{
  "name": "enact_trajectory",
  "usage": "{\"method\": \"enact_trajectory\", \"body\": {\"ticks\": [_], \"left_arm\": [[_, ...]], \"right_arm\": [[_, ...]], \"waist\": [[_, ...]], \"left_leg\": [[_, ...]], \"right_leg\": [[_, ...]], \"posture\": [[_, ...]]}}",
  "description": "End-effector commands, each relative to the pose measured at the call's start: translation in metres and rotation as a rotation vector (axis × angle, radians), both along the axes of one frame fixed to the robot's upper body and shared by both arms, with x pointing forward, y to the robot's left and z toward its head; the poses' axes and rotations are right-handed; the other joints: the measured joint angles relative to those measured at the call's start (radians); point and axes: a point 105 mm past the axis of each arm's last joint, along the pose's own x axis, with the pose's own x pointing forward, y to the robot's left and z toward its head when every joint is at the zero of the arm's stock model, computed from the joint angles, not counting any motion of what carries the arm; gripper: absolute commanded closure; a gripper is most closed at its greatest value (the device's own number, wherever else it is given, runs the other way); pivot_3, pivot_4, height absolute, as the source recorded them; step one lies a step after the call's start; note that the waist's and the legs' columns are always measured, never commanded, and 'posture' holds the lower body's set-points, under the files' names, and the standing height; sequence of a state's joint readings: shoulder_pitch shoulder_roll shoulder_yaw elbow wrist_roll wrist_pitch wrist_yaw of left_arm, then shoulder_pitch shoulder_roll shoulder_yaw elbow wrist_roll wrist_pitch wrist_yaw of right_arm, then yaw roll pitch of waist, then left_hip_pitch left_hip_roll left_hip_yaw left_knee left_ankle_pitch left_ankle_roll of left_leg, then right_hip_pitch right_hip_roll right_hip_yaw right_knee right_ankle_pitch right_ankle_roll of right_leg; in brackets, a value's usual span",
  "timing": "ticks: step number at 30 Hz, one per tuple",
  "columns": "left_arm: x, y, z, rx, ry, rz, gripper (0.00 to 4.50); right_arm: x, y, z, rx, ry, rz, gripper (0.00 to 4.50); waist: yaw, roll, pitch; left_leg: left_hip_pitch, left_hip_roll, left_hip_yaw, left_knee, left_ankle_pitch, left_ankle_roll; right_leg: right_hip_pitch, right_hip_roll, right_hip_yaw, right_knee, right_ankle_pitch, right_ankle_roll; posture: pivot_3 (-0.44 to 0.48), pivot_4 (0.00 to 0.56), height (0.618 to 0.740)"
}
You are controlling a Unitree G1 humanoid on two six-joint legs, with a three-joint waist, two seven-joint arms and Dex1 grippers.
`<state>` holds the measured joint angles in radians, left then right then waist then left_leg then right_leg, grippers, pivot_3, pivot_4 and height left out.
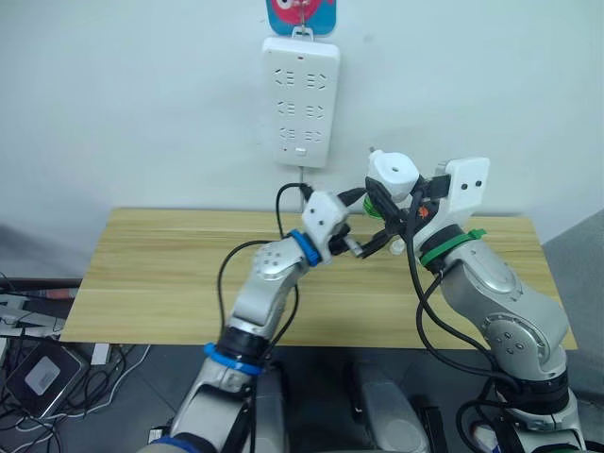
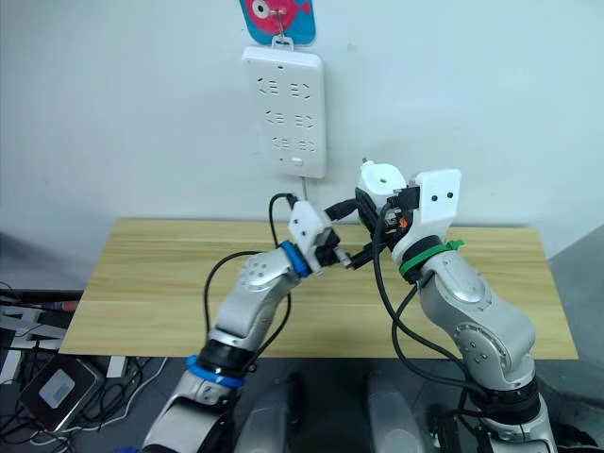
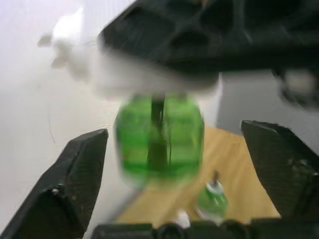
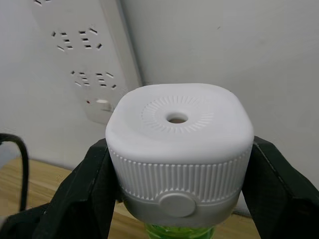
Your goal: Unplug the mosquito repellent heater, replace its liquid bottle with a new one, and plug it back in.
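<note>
The right gripper [image 4: 177, 194] is clamped on the mosquito repellent heater [image 4: 178, 149], one black finger [image 4: 87, 184] pressed against each side of its ribbed white body. The heater sits upright in that grasp, its rounded top with the small round opening facing up, and a round button shows low on the near face. A sliver of green shows just under the white body, between the fingers: the liquid bottle [image 3: 159, 137] is attached beneath the heater.

From the head camera, the heater [image 1: 392, 172] is held in the air above the back edge of the wooden table [image 1: 160, 283], clear of the power strip [image 1: 304, 99] and unplugged from it.

The left gripper [image 3: 169, 174] is spread wide, its two fingers [image 3: 75, 179] standing well apart on either side of the green bottle without touching it. The bottle hangs between them under the white housing, with its dark wick running up the middle. In the left eye view this gripper [image 1: 363, 243] sits just below and beside the heater, pointing toward the right gripper.

Farther off, a second small green bottle [image 3: 212, 199] stands upright on the table top.

At the back, the white power strip hangs upright on the pale wall from a hook, with a pink and blue tag [image 1: 302, 14] above it. Its sockets are unoccupied.
</note>
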<state>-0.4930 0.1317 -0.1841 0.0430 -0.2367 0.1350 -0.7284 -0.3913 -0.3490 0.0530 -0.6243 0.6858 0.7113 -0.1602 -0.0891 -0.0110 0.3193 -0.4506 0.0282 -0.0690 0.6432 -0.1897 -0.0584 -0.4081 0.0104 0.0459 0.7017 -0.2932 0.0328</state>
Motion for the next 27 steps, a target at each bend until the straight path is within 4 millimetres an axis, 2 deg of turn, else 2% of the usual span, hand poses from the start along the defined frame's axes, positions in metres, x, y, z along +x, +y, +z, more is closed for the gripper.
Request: {"method": "enact_trajectory", "body": {"ticks": [1,3,5,7,10,16,19,27], "left_arm": [[-0.006,0.030,0.013,-0.009,-0.033,-0.002,0.00],[0.003,0.059,0.019,0.006,-0.048,0.075,0.00],[0.011,0.091,0.036,0.027,-0.097,0.144,0.00],[0.019,0.109,0.051,0.042,-0.137,0.186,0.00],[0.031,0.121,0.067,0.056,-0.178,0.216,0.00],[0.057,0.113,0.091,0.062,-0.223,0.170,0.00],[0.066,0.111,0.087,0.093,-0.218,0.138,0.00],[0.080,0.089,0.087,0.132,-0.195,0.019,0.00]], "right_arm": [[0.000,-0.009,0.011,-0.004,-0.074,0.014,1.47],[0.001,-0.011,0.012,-0.025,-0.088,0.036,1.47],[0.000,-0.011,0.011,-0.061,-0.104,0.071,1.47],[-0.002,-0.009,0.010,-0.077,-0.108,0.098,1.47],[-0.003,-0.006,0.008,-0.078,-0.102,0.128,1.47],[-0.005,0.002,0.005,-0.088,-0.093,0.178,1.47],[-0.007,0.002,0.006,-0.086,-0.096,0.174,1.47],[-0.010,-0.001,0.009,-0.085,-0.095,0.149,1.47]], "waist": [[0.002,0.000,-0.003],[0.004,0.000,-0.006],[0.005,-0.001,-0.007],[0.009,-0.001,-0.007],[0.022,-0.002,-0.012],[0.047,-0.009,-0.023],[0.047,-0.009,-0.024],[0.036,-0.009,-0.024]], "left_leg": [[0.000,0.000,0.000,0.000,0.000,0.000],[0.001,0.000,-0.001,0.001,0.000,-0.001],[0.001,0.000,-0.001,0.001,0.001,-0.001],[0.001,0.000,-0.001,0.001,0.001,-0.001],[0.000,-0.001,-0.002,0.001,0.001,-0.002],[-0.001,-0.002,-0.002,0.001,0.001,-0.001],[-0.001,-0.002,-0.001,0.000,0.001,-0.001],[-0.001,-0.002,-0.001,0.000,0.001,-0.001]], "right_leg": [[0.000,0.000,0.000,0.000,0.000,0.000],[0.000,0.000,-0.001,0.002,0.000,0.000],[0.000,0.000,0.000,0.003,0.000,0.000],[0.000,0.000,-0.001,0.003,0.000,0.000],[0.000,0.000,-0.002,0.003,0.000,0.000],[0.000,-0.002,-0.002,0.000,0.000,0.000],[0.000,-0.003,-0.002,0.000,0.000,0.000],[0.000,-0.002,-0.003,0.000,0.000,0.000]], "posture": [[-0.090,0.218,0.740],[-0.074,0.212,0.740],[-0.048,0.207,0.740],[-0.030,0.203,0.740],[-0.016,0.204,0.740],[-0.036,0.207,0.740],[-0.047,0.210,0.740],[-0.070,0.206,0.740]]}}
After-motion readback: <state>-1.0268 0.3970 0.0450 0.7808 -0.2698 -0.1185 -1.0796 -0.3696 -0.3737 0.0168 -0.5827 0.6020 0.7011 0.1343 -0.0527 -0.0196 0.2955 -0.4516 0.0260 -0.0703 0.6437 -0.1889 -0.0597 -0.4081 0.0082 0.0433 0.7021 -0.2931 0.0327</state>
